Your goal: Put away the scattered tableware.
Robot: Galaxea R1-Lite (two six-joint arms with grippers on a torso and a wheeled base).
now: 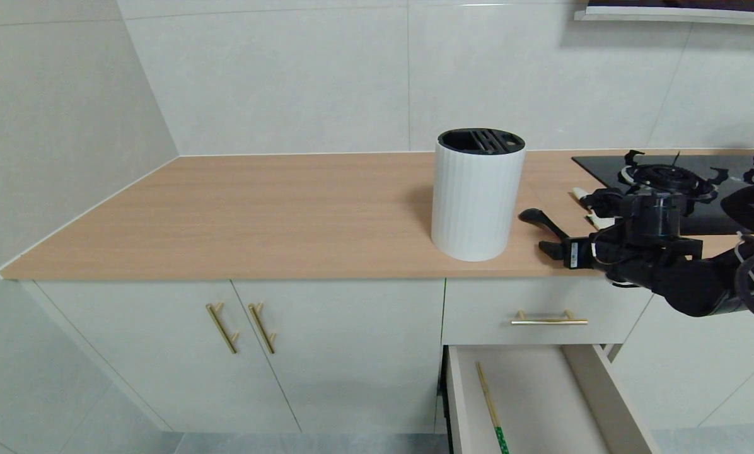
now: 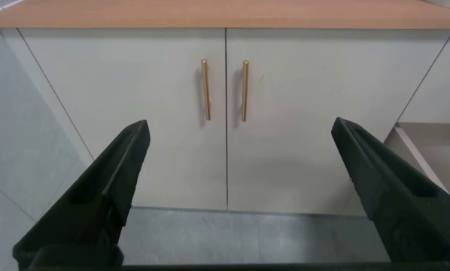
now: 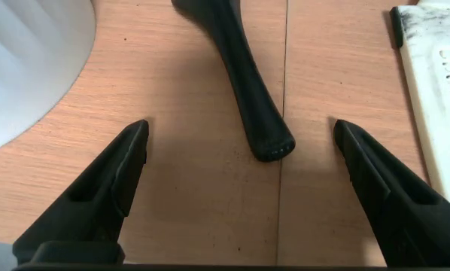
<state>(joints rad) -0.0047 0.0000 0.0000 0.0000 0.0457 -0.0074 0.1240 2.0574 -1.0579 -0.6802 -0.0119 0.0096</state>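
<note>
**Black utensil's handle lies between the open right fingers**

The black utensil (image 1: 538,219) is found right of centre in the head view. It lies flat on the wooden countertop (image 1: 257,214), just beside the foot of the white slotted holder (image 1: 478,202). Its long axis is seen to run from a rounded end near the holder, down and to the right, toward the right gripper (image 1: 572,226). In the right wrist view the butt of the handle is shown between the 2 fingers (image 3: 120,173), which are spread wide with nothing held. The handle points almost straight along the gripper's reach, so it lies across the line on which the fingers would close.

A white utensil (image 1: 588,208) is laid just beyond the gripper, between it and the hob (image 1: 667,176) at the upper right of the frame.

The left gripper (image 2: 240,128) is held wide and empty, low before the cupboard doors (image 2: 300,135), well apart from the tableware. The right arm is therefore taken to be the nearer by far. A short advance and a closing on the handle is judged to be what the coming move calls for. The likely destination is judged to be either the holder or the open drawer (image 1: 534,391) at the bottom right, where chopsticks (image 1: 489,400) are already laid.
</note>
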